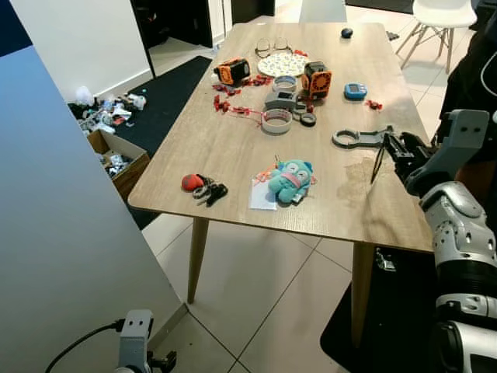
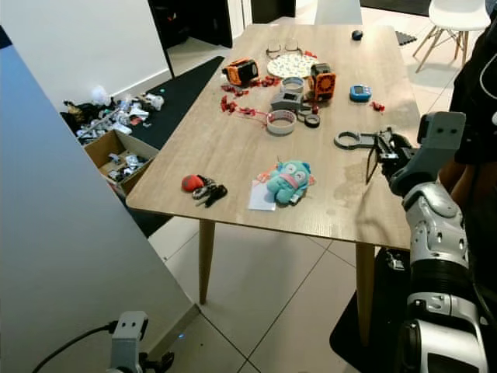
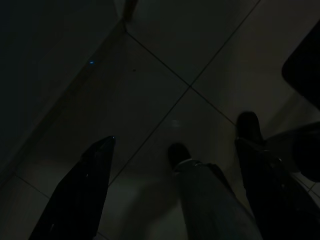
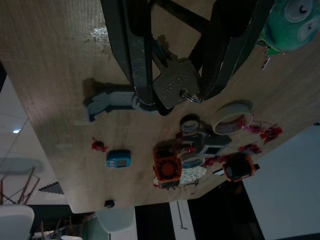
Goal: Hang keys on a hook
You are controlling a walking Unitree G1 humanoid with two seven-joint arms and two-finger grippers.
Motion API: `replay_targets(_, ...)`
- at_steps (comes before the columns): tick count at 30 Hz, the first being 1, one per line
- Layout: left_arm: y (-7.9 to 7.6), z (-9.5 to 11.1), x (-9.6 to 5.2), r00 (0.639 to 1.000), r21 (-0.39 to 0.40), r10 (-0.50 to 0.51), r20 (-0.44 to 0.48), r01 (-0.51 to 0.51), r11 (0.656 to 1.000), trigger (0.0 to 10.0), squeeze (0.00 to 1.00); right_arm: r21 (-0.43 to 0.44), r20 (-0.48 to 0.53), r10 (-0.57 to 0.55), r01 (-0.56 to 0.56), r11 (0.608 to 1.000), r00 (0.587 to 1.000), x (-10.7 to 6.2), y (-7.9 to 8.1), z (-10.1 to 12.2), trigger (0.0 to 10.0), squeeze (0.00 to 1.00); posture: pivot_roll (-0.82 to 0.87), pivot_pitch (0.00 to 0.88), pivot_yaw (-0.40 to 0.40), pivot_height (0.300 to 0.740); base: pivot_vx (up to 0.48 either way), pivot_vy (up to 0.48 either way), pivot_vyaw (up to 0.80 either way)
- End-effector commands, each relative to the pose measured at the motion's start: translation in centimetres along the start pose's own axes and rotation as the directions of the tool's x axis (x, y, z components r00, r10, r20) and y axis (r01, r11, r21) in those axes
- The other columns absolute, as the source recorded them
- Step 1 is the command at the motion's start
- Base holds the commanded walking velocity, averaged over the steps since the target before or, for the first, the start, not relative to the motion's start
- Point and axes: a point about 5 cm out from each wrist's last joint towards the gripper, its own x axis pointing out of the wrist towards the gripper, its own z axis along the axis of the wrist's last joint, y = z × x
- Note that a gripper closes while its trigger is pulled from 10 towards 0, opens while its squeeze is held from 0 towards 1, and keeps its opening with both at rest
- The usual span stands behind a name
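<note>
Right wrist view looks along my right gripper (image 4: 175, 75), whose two black fingers are closed on a silver key (image 4: 175, 85). The key's flat head sits pinched between the fingertips, with a small ring through it at one edge. Any other keys on that ring are hidden behind the fingers, so I cannot tell how many I hold.

From my head camera, this gripper (image 1: 388, 151) hangs over the right side of a wooden table (image 1: 233, 148), well above the surface. A thin dark strand dangles from it toward the tabletop.

Just beyond the fingertips, toward the table's middle, lies a grey plastic hook (image 1: 361, 138). It rests flat, its long axis running across the table from left to right, with its open ring end on the left. My right arm is much the nearer one to it. I judge the next move to be a short carry forward and left, bringing the key ring over that open end.

Further left on the table sit a teal plush toy (image 1: 292, 179) and a second bunch of keys (image 1: 208, 189) beside a red fob.

My left gripper (image 3: 175, 155) is moving, well above the floor. Its view is very dark; the fingers stand apart over pale tiles.
</note>
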Motion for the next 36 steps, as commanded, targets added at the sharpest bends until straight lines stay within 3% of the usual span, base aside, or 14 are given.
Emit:
replay_targets(1, 0.2, 0.8, 0.0, 0.998, -0.021, -0.008, 0.054, 0.009, 1.0, 10.0, 0.0, 0.005, 0.016, -0.014, 0.014, 1.0, 1.0, 0.0, -0.4, 0.3, 10.0, 0.0, -0.13, 0.055, 0.091, 0.74, 0.0, 0.0, -0.54)
replay_targets(6, 0.0, 3.0, 0.1, 0.983, -0.027, -0.063, 0.172, 0.069, 0.997, 10.0, 0.0, -0.006, 0.008, -0.014, 0.014, 1.0, 1.0, 0.0, -0.4, 0.2, 10.0, 0.0, -0.13, 0.055, 0.088, 0.74, 0.0, 0.0, -0.3)
replay_targets(8, -0.2, 3.9, 0.1, 0.973, -0.006, -0.099, 0.209, 0.103, 0.995, 10.0, 0.0, -0.001, 0.006, -0.013, 0.013, 1.0, 1.0, 0.1, -0.3, 0.2, 10.0, 0.0, -0.12, 0.054, 0.081, 0.74, 0.0, 0.0, 0.0)
replay_targets(9, -0.8, 5.3, 0.2, 0.951, 0.051, -0.172, 0.257, 0.164, 0.985, 10.0, 0.0, 0.004, 0.004, -0.007, 0.007, 1.0, 1.0, 0.3, -0.2, 0.1, 10.0, 0.0, -0.12, 0.053, 0.077, 0.74, 0.0, 0.0, -0.69)
replay_targets(15, -2.1, 6.7, 0.5, 0.922, 0.11, -0.25, 0.296, 0.227, 0.968, 10.0, 0.0, 0.008, -0.002, -0.008, 0.008, 1.0, 1.0, 0.6, -0.1, 0.1, 10.0, 0.0, -0.11, 0.05, 0.069, 0.74, 0.0, 0.0, -0.8)
replay_targets(20, -3.5, 9.5, 0.5, 0.852, 0.124, -0.315, 0.418, 0.29, 0.949, 10.0, 0.0, 0.009, -0.005, 0.007, -0.007, 1.0, 1.0, 0.8, 0.2, 0.0, 10.0, 0.0, -0.1, 0.047, 0.059, 0.74, 0.0, 0.0, 0.0)
replay_targets(24, -3.8, 11.1, 0.4, 0.823, 0.135, -0.317, 0.472, 0.288, 0.948, 10.0, 0.0, 0.009, -0.009, 0.012, -0.012, 1.0, 1.0, 0.8, 0.3, -0.2, 10.0, 0.0, -0.1, 0.046, 0.058, 0.74, 0.0, 0.0, 0.0)
replay_targets(27, -3.6, 11.7, 0.4, 0.824, 0.13, -0.289, 0.488, 0.259, 0.957, 10.0, 0.0, 0.008, -0.011, 0.017, -0.017, 1.0, 1.0, 0.9, 0.4, -0.3, 10.0, 0.0, -0.1, 0.046, 0.058, 0.74, 0.0, 0.0, 0.0)
replay_targets(29, -3.3, 12.6, 0.3, 0.811, 0.087, -0.254, 0.528, 0.246, 0.965, 10.0, 0.0, 0.007, -0.014, 0.017, -0.017, 1.0, 1.0, 0.8, 0.4, -0.4, 10.0, 0.0, -0.11, 0.051, 0.058, 0.74, 0.0, 0.0, 0.0)
replay_targets(35, -3.2, 13.6, 0.1, 0.798, 0.1, -0.244, 0.551, 0.227, 0.969, 10.0, 0.0, 0.005, -0.019, 0.019, -0.019, 1.0, 1.0, 0.8, 0.4, -0.5, 10.0, 0.0, -0.11, 0.052, 0.055, 0.74, 0.0, 0.0, 0.0)
replay_targets(36, -3.1, 14.3, 0.0, 0.778, 0.079, -0.24, 0.58, 0.24, 0.968, 10.0, 0.0, 0.002, -0.022, 0.021, -0.021, 1.0, 1.0, 0.8, 0.4, -0.6, 10.0, 0.0, -0.11, 0.049, 0.049, 0.74, 0.0, 0.0, 0.0)
